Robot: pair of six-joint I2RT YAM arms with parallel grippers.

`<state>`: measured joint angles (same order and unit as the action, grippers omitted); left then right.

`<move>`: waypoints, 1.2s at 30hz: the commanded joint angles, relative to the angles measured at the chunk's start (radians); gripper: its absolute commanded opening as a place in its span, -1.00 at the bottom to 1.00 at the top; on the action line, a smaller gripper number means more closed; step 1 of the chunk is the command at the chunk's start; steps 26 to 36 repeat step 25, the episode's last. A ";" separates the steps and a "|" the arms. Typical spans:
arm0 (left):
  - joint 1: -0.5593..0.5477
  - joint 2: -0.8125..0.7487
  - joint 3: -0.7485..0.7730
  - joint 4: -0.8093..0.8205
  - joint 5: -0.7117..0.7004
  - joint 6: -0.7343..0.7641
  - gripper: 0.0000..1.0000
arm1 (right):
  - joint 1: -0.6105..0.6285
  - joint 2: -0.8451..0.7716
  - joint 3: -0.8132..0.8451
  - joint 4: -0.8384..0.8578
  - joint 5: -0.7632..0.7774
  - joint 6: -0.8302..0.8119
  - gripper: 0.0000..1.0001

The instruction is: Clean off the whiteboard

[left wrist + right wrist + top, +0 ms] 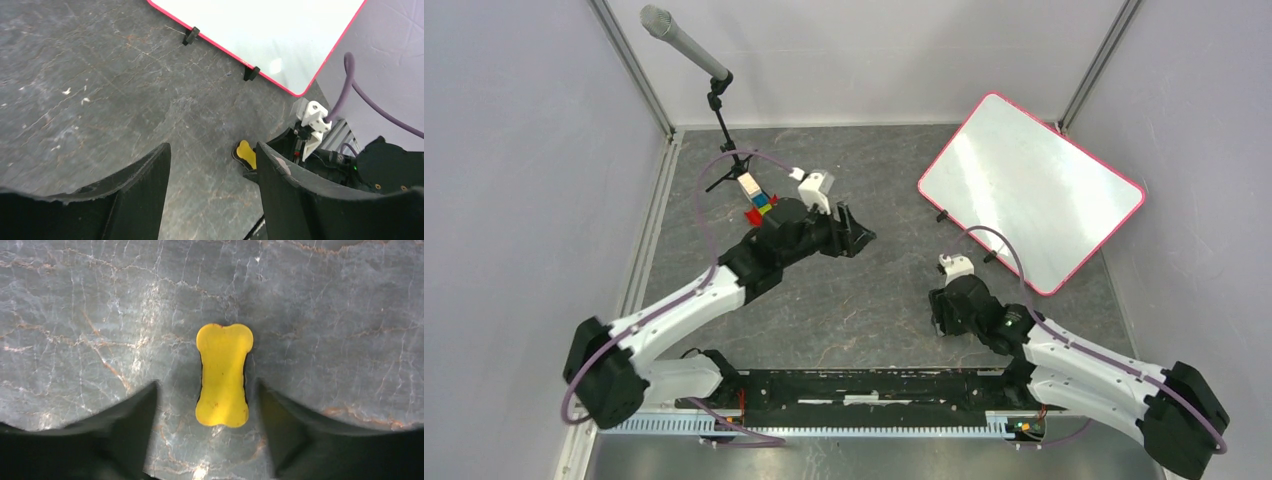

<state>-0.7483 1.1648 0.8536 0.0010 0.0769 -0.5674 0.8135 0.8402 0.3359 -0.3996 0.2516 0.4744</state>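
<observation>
Right tool (205,392), spread astride flat yellow bone-shaped eraser (223,375) on grey marbled desk (75,315), should drop, centre & pinch its narrow waist; pink-framed white whiteboard (1031,190) lies at far-right corner, left tool (212,167) also spread.

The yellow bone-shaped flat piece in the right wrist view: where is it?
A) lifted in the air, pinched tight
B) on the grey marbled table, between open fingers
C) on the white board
B: the yellow bone-shaped flat piece lies on the grey marbled table, with the two dark fingers of the right gripper spread either side of it.
</observation>
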 commanded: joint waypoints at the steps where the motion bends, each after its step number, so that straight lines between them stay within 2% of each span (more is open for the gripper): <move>1: -0.004 -0.196 0.005 -0.179 -0.072 0.006 0.44 | 0.029 -0.105 0.062 -0.125 0.026 0.059 0.93; 6: -0.003 -0.345 0.100 -0.356 -0.127 0.048 0.52 | 0.029 -0.187 0.277 -0.290 0.113 -0.013 0.96; 10: -0.003 -0.432 0.228 -0.481 -0.189 0.105 0.68 | 0.029 -0.202 0.586 -0.408 0.222 -0.135 0.96; 14: -0.003 -0.476 0.371 -0.554 -0.234 0.173 0.83 | 0.029 -0.205 0.880 -0.431 0.332 -0.271 0.96; 17: -0.003 -0.494 0.476 -0.582 -0.254 0.219 0.94 | 0.029 -0.227 1.014 -0.374 0.374 -0.385 0.96; 20: -0.003 -0.508 0.553 -0.603 -0.272 0.250 0.99 | 0.030 -0.275 1.034 -0.268 0.401 -0.460 0.96; 25: -0.003 -0.554 0.588 -0.605 -0.290 0.279 0.99 | 0.030 -0.320 0.993 -0.168 0.376 -0.512 0.96; 36: -0.003 -0.554 0.588 -0.605 -0.290 0.279 0.99 | 0.030 -0.320 0.993 -0.168 0.376 -0.512 0.96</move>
